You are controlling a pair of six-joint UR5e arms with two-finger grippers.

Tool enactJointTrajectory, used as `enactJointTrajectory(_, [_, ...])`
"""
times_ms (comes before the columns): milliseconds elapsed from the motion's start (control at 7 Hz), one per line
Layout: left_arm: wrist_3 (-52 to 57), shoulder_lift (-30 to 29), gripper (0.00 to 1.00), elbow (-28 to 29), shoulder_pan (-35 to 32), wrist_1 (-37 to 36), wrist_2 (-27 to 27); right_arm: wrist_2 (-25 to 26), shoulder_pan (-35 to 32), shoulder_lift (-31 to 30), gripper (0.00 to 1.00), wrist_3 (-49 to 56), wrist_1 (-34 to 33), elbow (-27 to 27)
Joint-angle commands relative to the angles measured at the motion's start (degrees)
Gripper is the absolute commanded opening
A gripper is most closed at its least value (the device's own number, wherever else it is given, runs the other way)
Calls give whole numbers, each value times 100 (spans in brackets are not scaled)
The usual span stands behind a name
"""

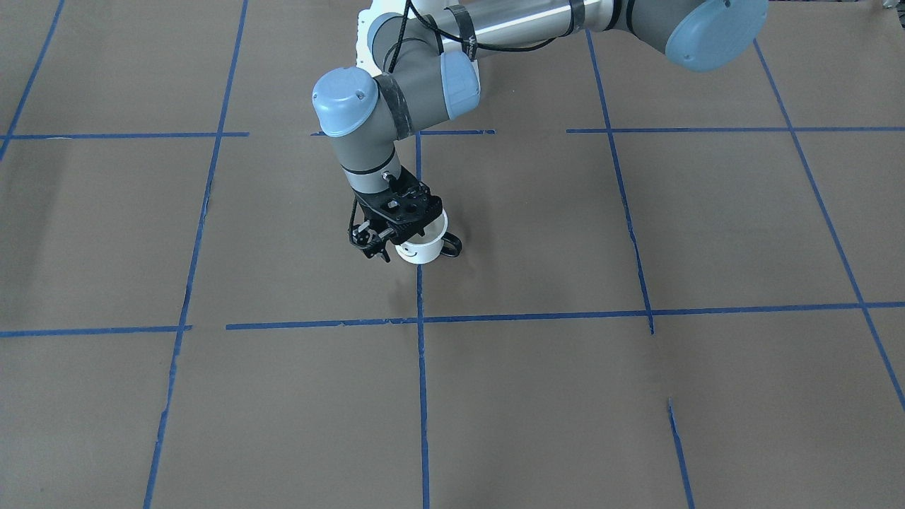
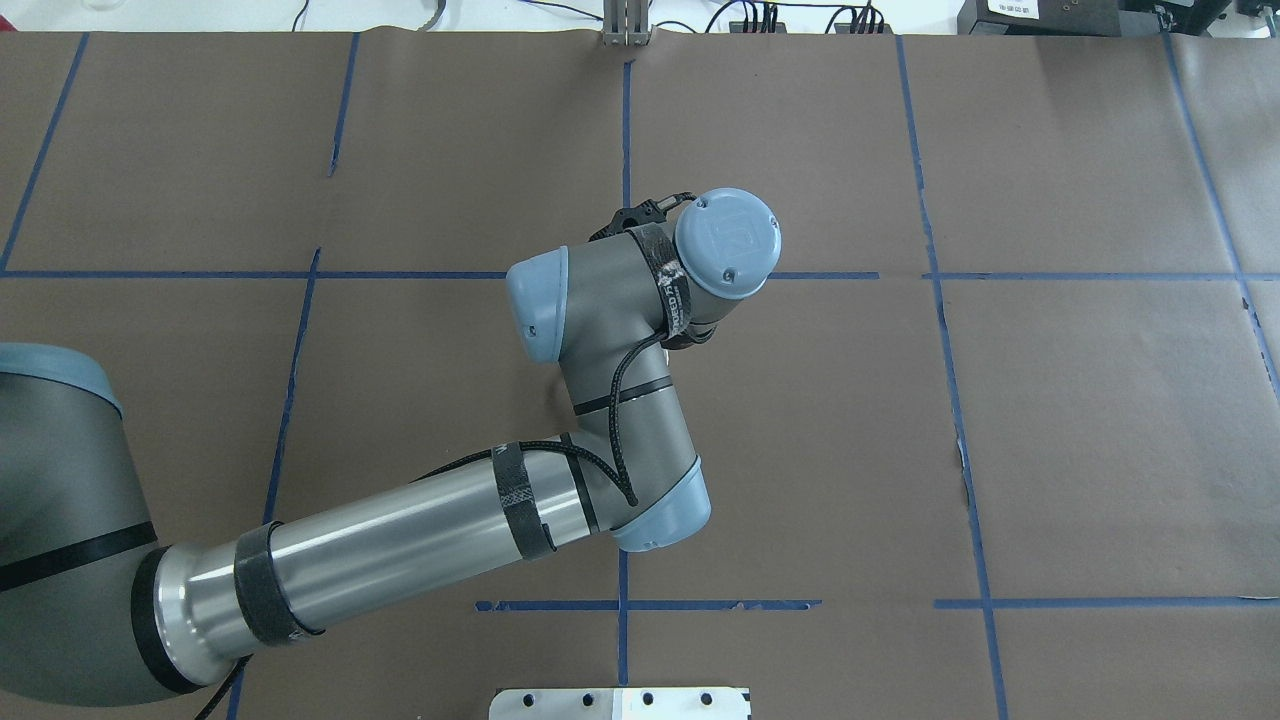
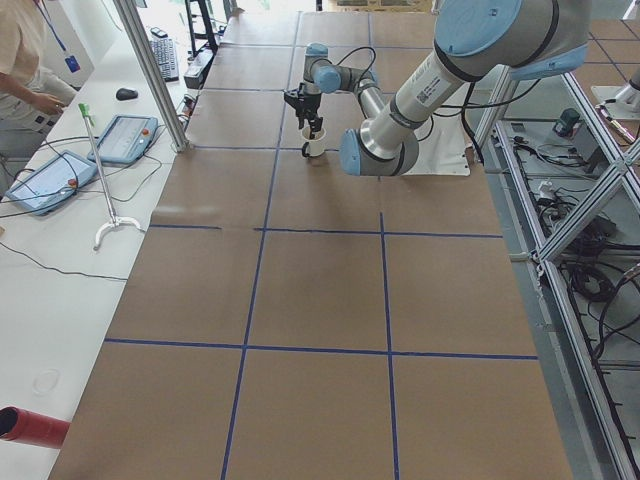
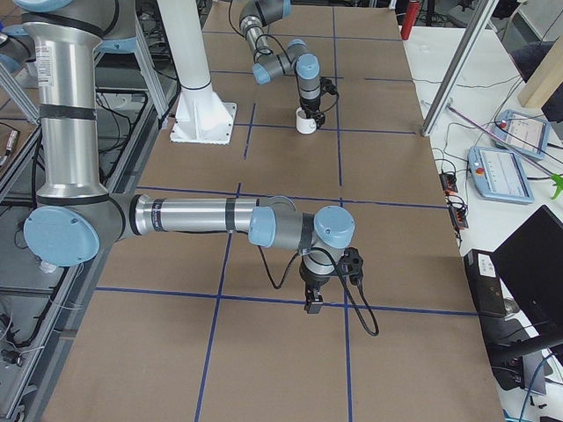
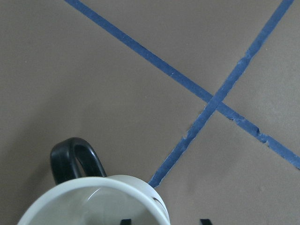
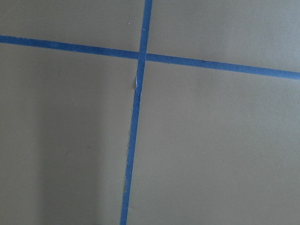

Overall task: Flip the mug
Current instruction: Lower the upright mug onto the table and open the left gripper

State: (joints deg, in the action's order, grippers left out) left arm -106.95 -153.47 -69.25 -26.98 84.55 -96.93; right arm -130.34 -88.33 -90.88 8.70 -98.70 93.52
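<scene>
The white mug [image 1: 418, 253] stands upright on the brown table, mouth up, with its black handle [image 1: 452, 246] to the view's right. In the left wrist view the mug [image 5: 93, 206] fills the bottom left and shows its pale interior and handle [image 5: 75, 159]. My left gripper [image 1: 404, 226] points down over the mug's rim. In the wrist view its two fingertips [image 5: 162, 221] stand apart, one over the interior and one outside the wall. My right gripper [image 4: 312, 306] hangs above bare table far from the mug [image 4: 306, 124]. I cannot tell whether it is open or shut.
Blue tape lines [image 1: 421, 396] grid the brown paper table. A white base plate [image 4: 204, 123] sits near the mug's area. Tablets [image 3: 125, 138] and an operator [image 3: 20, 60] are at the side bench, behind a metal post [image 3: 160, 90].
</scene>
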Motion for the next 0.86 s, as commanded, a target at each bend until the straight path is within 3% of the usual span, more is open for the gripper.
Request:
enactJointTrajectory(0, [139, 1, 100, -568, -140, -454, 42, 0, 0, 0, 100, 0, -9, 0])
enactJointTrajectory(286, [935, 236, 100, -1446, -630, -825, -45, 0, 0, 0, 100, 0, 0, 0])
enactJointTrajectory(571, [2163, 1621, 100, -3139, -1210, -783, -571, 0, 0, 0, 100, 0, 0, 0])
enactJointTrajectory(714, [2735, 1819, 100, -3217, -1596, -756, -756, 0, 0, 0, 100, 0, 0, 0])
